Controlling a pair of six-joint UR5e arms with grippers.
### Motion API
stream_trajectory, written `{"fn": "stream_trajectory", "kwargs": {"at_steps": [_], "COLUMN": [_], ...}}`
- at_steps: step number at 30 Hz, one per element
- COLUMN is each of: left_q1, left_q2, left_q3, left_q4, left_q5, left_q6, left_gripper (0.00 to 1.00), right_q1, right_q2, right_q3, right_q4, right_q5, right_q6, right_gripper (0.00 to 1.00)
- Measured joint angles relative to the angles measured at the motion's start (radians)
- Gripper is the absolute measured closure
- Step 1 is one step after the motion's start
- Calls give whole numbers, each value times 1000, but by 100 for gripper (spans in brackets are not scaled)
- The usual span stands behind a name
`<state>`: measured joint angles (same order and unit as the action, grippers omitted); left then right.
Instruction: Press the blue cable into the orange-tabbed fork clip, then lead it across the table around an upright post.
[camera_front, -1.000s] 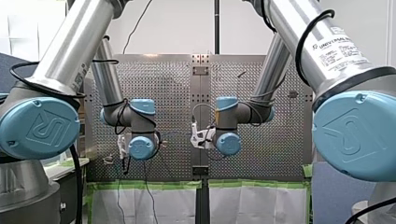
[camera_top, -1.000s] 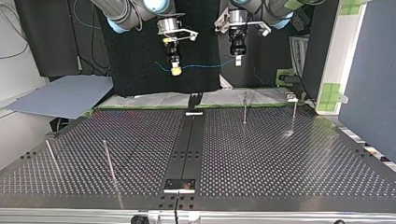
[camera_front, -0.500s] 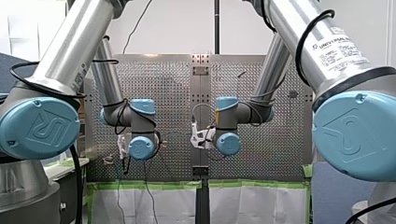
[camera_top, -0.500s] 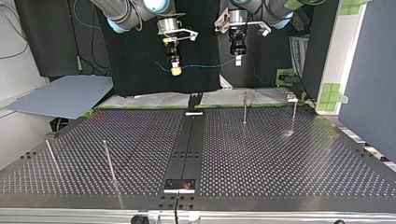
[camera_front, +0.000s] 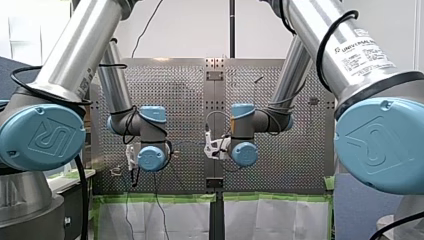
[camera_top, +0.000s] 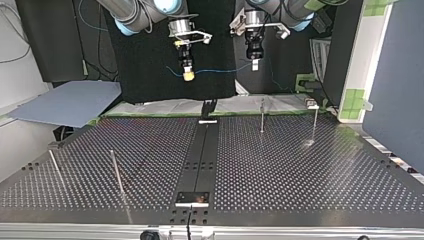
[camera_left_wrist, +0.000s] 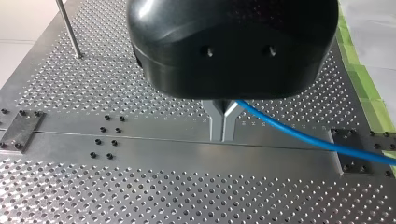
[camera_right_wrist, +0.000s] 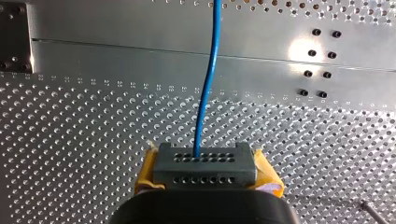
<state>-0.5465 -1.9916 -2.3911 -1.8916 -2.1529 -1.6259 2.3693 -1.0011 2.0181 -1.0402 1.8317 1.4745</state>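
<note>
Neither step of the task looked done. The thin blue cable (camera_top: 220, 70) hung in the air well above the perforated metal surface (camera_top: 300, 170). It stretched as a short, slightly sagging span between the two grippers and touched no fixture. It was a slim, smooth, bright blue line, and a short length trailed past the right gripper (camera_right_wrist: 204, 164) toward the top view's left.

That gripper had yellow pads (camera_right_wrist: 145, 173) flanking a grey perforated block. Its fingers were closed on the cable, which ran straight out ahead of it in the right wrist view. The left gripper (camera_left_wrist: 223, 122) was black-bodied with bare metal fingers (camera_left_wrist: 215, 123) pressed together at the tips. The cable came out from between them near their roots and ran off to one side, so I judged it pinched there.

No orange-tabbed fork clip could be made out in any view. Pressing the cable in was left to do, and so was the run across the surface. Slim upright metal posts (camera_top: 261, 116) stood untouched, well apart from the cable.
</note>
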Motion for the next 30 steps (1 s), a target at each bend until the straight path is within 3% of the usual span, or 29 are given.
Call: {"fn": "stream_trajectory", "kwargs": {"at_steps": [10, 15, 21, 30], "left_q1": [0, 0, 0, 0], "left_q2": [0, 0, 0, 0], "left_q3": [1, 1, 2, 2], "left_q4": [2, 3, 3, 3], "left_q5": [0, 0, 0, 0], "left_q6": [0, 0, 0, 0], "left_gripper": [100, 100, 100, 100], "right_q1": [3, 21, 24, 24], "right_q2": [2, 38, 95, 109], "right_q3": [-2, -10, -10, -11], "right_q4": [3, 14, 15, 15], "right_q5": [0, 0, 0, 0], "right_q6": [-2, -8, -9, -9], "right_gripper": [100, 100, 100, 100]}}
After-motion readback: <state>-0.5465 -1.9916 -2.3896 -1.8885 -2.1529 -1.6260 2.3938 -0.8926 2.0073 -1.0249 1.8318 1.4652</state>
